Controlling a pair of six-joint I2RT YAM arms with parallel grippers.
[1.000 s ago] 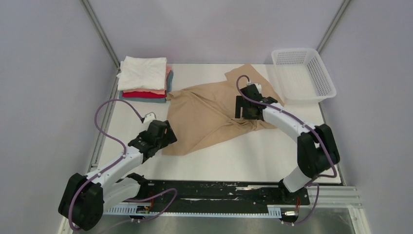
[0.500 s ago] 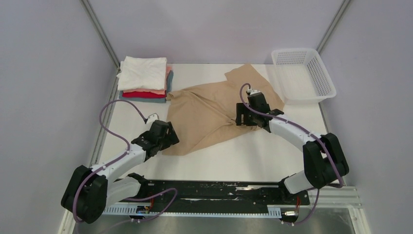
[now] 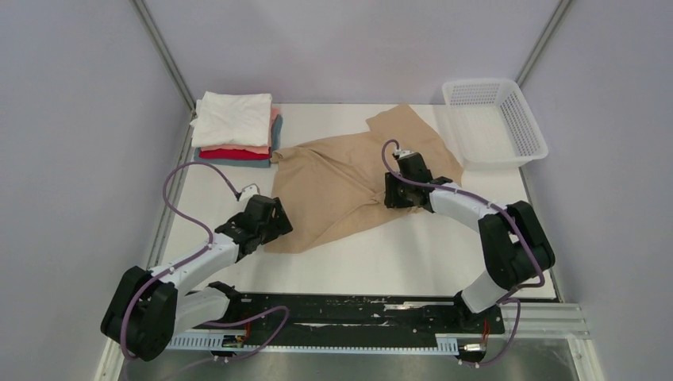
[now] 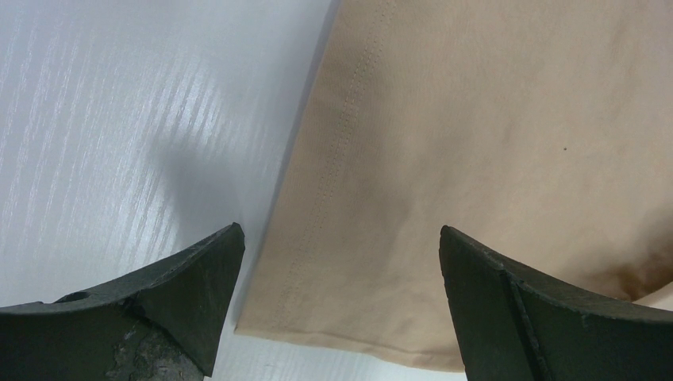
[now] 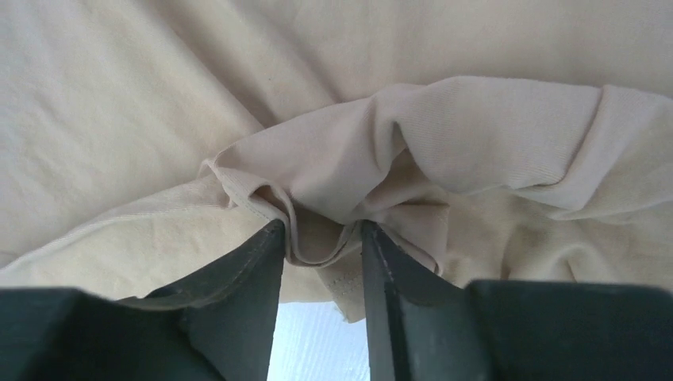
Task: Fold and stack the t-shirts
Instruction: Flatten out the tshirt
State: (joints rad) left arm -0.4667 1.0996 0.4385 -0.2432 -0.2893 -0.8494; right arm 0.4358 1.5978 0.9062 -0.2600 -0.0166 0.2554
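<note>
I observed the tan t-shirt (image 3: pixel 329 190) spread out, creased and bunched at the right tool (image 5: pixel 321 230), which was closing on a fold. The left tool (image 4: pixel 340 238) stood released astride its hem corner. From above, that fold was hidden.

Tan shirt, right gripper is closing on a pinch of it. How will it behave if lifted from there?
Likely floppy: the tan shirt bunches into soft folds at the right gripper, so it should drape, not hold shape. Probably light: the cloth looks thin. The spread-out rest may drag along the table.

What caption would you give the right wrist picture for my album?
Right tool closing on a bunched fold of the tan t-shirt over the white table.
</note>
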